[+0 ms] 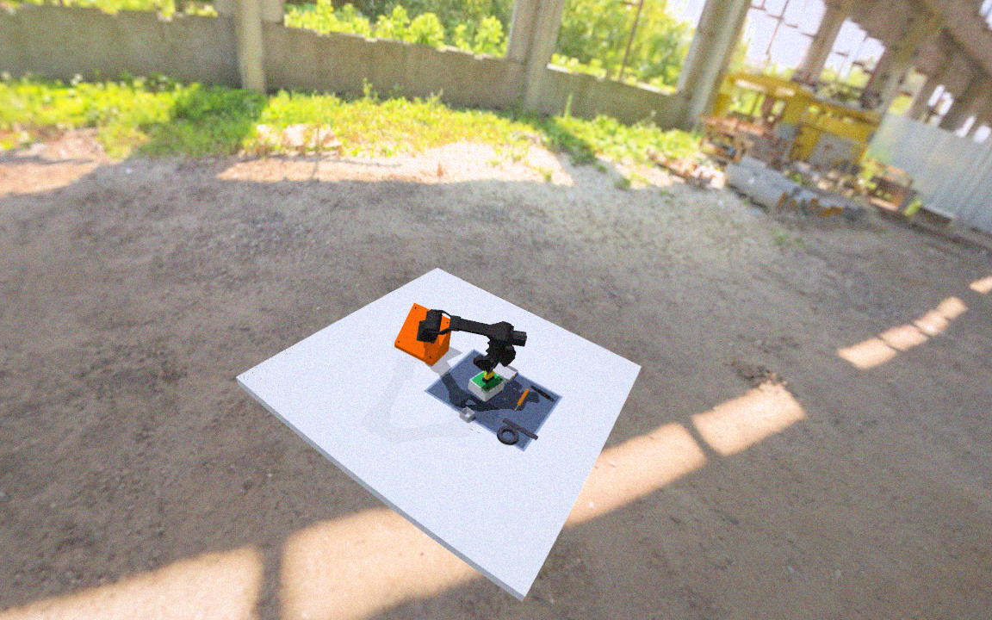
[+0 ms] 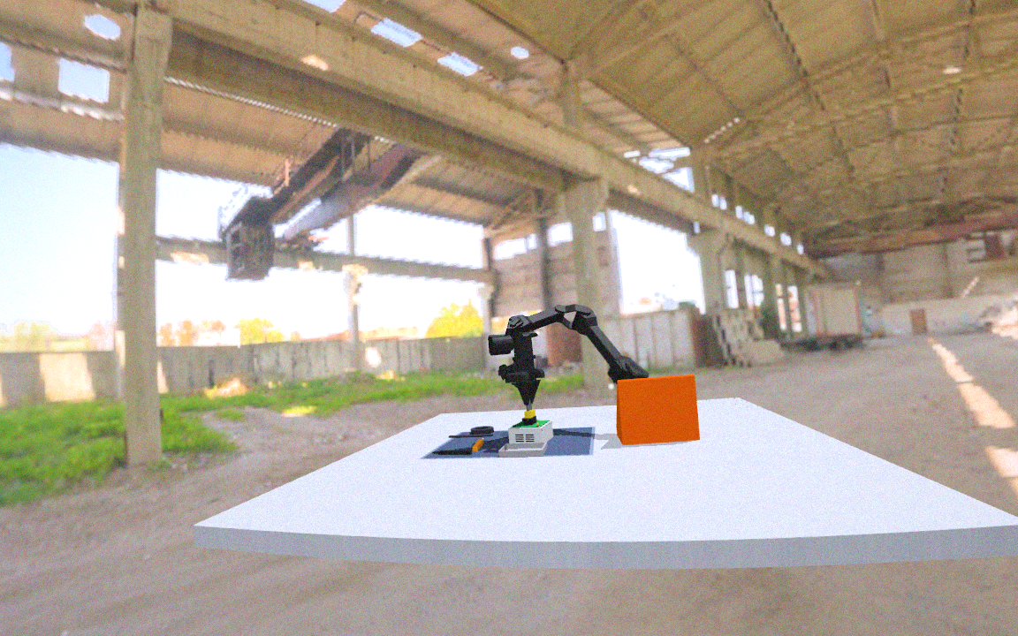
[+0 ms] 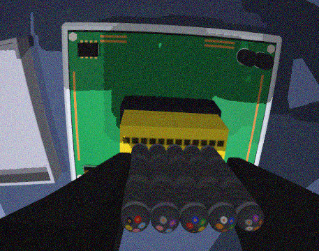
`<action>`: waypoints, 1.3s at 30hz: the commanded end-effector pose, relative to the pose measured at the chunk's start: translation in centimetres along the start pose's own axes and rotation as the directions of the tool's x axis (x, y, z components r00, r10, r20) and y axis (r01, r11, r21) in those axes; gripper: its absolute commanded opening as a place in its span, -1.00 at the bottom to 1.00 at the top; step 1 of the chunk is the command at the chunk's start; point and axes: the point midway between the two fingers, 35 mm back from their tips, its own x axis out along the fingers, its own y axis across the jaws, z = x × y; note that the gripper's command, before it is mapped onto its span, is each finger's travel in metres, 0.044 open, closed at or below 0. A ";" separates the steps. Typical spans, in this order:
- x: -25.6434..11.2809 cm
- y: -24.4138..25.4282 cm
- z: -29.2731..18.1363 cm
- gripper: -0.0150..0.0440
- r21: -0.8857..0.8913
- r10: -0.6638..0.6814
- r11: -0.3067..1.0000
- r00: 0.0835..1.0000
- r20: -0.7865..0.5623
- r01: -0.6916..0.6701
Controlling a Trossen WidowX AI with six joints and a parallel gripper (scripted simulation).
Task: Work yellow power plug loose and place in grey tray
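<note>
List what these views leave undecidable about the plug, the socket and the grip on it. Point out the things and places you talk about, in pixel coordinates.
- Plug's [image 1: 488, 375] [image 2: 529, 413] [image 3: 174, 120] lower front: hidden in the wrist view behind the dark cables [image 3: 187, 185].
- Fingertip contact: cables cover part of it in the wrist view; too small in the top and exterior views.
- Socket's [image 3: 171, 104] inside, so how deep the plug sits: the plug covers it in the wrist view.
- Tray's [image 3: 17, 111] far left side: cut off by the wrist view's edge.
</note>
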 end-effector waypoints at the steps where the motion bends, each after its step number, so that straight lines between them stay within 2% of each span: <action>1: -1.3 0.9 -0.1 -0.49 -0.017 -0.088 0.996 0.996 0.029 0.088; 5: -1.4 1.6 -0.1 -0.49 -0.015 -0.163 0.986 0.986 0.030 0.164; 8: -1.4 1.6 -0.1 -0.49 -0.015 -0.160 0.987 0.987 0.030 0.161; 17: -1.8 -0.3 -0.1 -0.49 -0.022 0.061 0.998 0.998 0.026 -0.061; 21: -1.9 -0.7 -0.1 -0.49 -0.023 0.106 0.994 0.994 0.024 -0.106; 25: -2.0 -0.3 -0.1 -0.49 -0.022 0.055 0.998 0.998 0.026 -0.055; 33: -2.1 1.5 -0.1 -0.49 -0.015 -0.151 0.988 0.988 0.030 0.152; 36: -2.1 1.7 -0.2 -0.49 -0.015 -0.168 0.986 0.985 0.030 0.169; 39: -2.2 1.3 -0.1 -0.49 -0.016 -0.130 0.991 0.991 0.029 0.130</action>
